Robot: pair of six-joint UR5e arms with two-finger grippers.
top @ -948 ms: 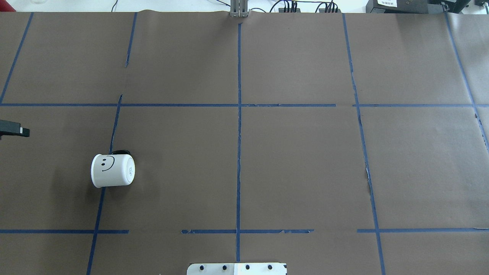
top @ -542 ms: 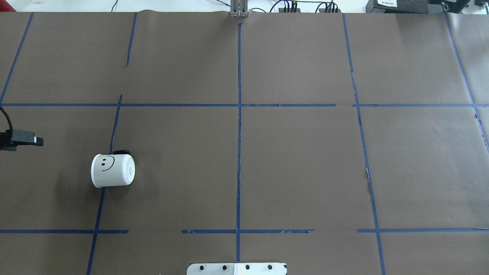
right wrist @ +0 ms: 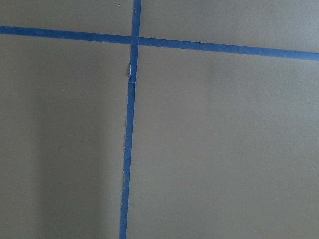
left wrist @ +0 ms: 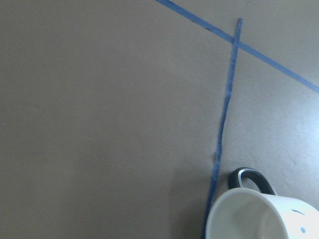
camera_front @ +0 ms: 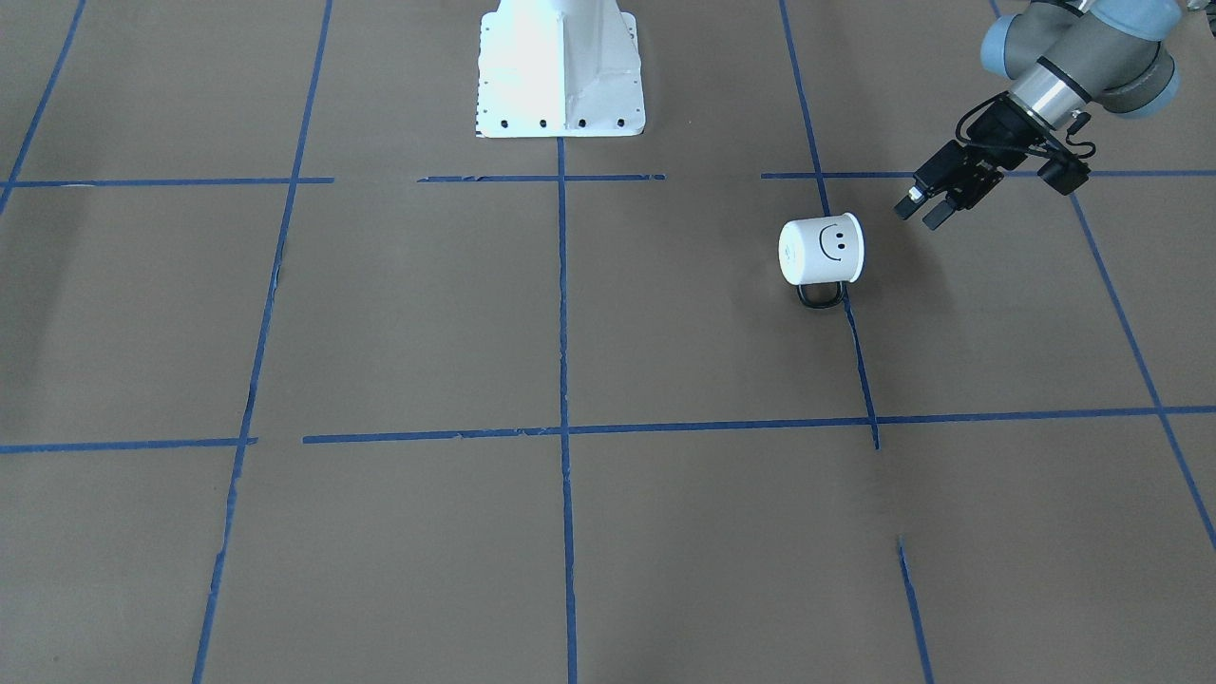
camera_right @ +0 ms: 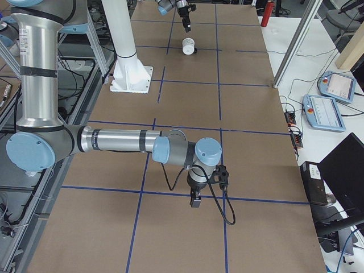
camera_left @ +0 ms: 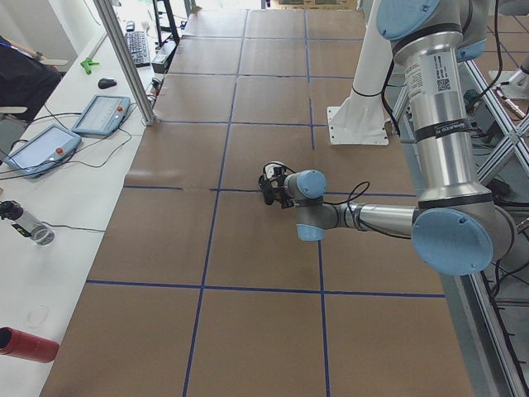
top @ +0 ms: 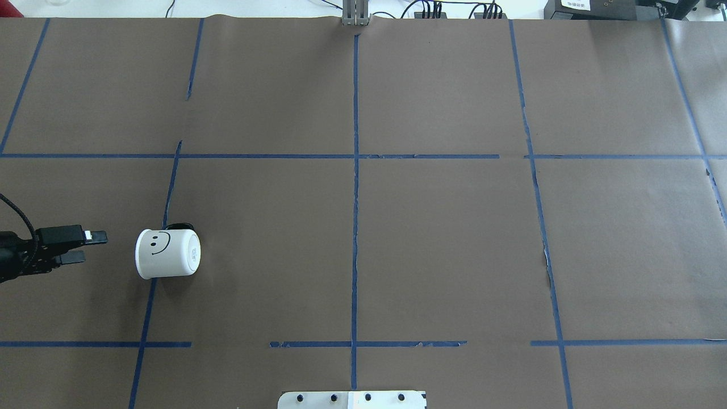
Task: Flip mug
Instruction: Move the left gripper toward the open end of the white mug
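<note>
The white mug [top: 167,254] with a black smiley face lies on its side on the brown paper, its black handle [top: 180,226] toward the far side. It also shows in the front-facing view [camera_front: 822,250] and the right exterior view [camera_right: 188,45]. Its open mouth faces my left gripper, as the left wrist view [left wrist: 259,219] shows. My left gripper [top: 86,247] is open and empty, a short gap to the left of the mug's mouth, also seen from the front [camera_front: 920,215]. My right gripper [camera_right: 195,201] shows only in the right exterior view, low over bare paper far from the mug; I cannot tell its state.
Blue tape lines [top: 355,227] divide the brown paper into squares. The robot's white base plate [top: 352,399] sits at the near middle edge. A side table with tablets [camera_left: 99,116] lies past the table's far edge.
My left gripper has moved in from the left edge, rightward and nearer, toward the mug's mouth. The mug has not moved.
</note>
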